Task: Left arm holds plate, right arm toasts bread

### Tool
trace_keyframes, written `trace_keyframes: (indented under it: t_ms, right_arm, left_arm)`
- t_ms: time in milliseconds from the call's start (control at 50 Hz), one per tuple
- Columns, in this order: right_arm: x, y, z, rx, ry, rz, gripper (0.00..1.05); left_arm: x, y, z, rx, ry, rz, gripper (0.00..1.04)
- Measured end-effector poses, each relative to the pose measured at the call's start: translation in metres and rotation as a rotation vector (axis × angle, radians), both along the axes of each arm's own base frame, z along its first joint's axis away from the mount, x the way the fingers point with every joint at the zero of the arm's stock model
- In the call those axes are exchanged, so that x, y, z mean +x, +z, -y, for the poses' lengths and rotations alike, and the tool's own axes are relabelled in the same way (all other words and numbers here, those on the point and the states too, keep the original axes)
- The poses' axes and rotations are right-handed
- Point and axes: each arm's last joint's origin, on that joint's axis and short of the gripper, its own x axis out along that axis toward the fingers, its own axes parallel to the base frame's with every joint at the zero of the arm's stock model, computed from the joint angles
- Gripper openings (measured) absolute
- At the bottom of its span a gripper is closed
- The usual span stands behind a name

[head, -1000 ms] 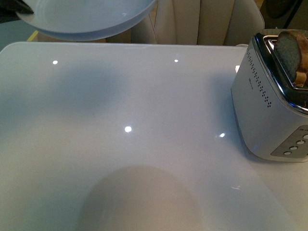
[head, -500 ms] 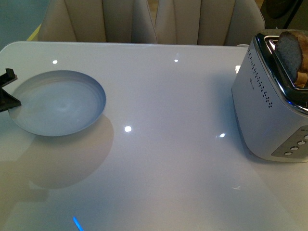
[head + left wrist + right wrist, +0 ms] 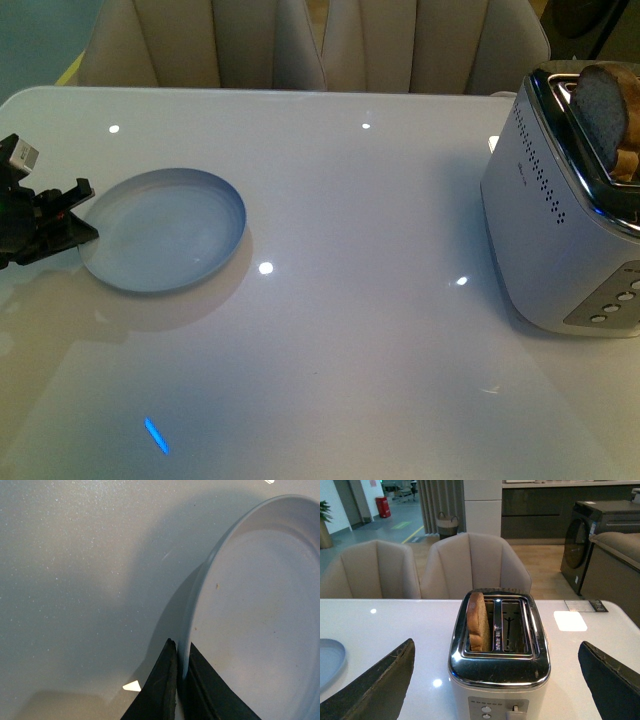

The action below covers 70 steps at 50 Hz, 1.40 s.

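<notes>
The pale blue-grey plate (image 3: pixel 165 230) lies low over the white table at the left. My left gripper (image 3: pixel 88 212) is shut on the plate's left rim. In the left wrist view its two black jaws pinch the rim of the plate (image 3: pixel 250 610), and the left gripper (image 3: pixel 180 650) shows only its tips. The bread (image 3: pixel 605 110) stands upright in a slot of the white and chrome toaster (image 3: pixel 560 230) at the right edge. The right gripper (image 3: pixel 496 645) is open in front of the toaster (image 3: pixel 500 665), fingers wide on either side of it. The bread (image 3: pixel 479 622) fills one slot, and the other is empty.
The glossy white table (image 3: pixel 350 350) stretches between plate and toaster. Beige chairs (image 3: pixel 400 45) stand behind its far edge. The toaster's lever (image 3: pixel 514 709) and buttons face the right wrist camera. A white square patch (image 3: pixel 569 620) shows on the table beside the toaster.
The plate came down from high near the camera to the table's left side, then shifted slightly right. My left gripper has come further into view. Toaster and bread have not moved.
</notes>
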Motion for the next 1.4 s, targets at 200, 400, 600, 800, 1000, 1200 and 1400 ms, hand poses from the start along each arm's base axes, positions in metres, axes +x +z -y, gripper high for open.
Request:
trace_keyframes:
  t_ms: [200,400,600,800,1000,1200,1400]
  right_arm:
    - [0.000,0.000,0.000,0.000,0.000,0.000,0.96]
    - [0.000,0.000,0.000,0.000,0.000,0.000,0.96]
    - [0.000,0.000,0.000,0.000,0.000,0.000,0.96]
    - [0.000,0.000,0.000,0.000,0.000,0.000,0.96]
    - [0.000,0.000,0.000,0.000,0.000,0.000,0.96]
    - [0.000,0.000,0.000,0.000,-0.001,0.000,0.96]
    - [0.000,0.000,0.000,0.000,-0.001,0.001,0.96]
  left_arm:
    - [0.000,-0.009,0.000,-0.019,-0.011,-0.016,0.08]
    - [0.001,-0.006,0.000,-0.018,-0.010,-0.009,0.45]
    - [-0.004,0.026,-0.002,0.000,-0.004,0.063,0.75]
    - [-0.015,0.080,-0.004,0.080,0.049,0.201,0.99]
    - [-0.033,0.138,0.008,0.068,0.098,0.341,0.98]
    - [-0.062,0.209,0.057,0.170,0.155,0.684,0.88]
    - [-0.131,0.227,0.073,0.433,0.131,0.980,0.47]
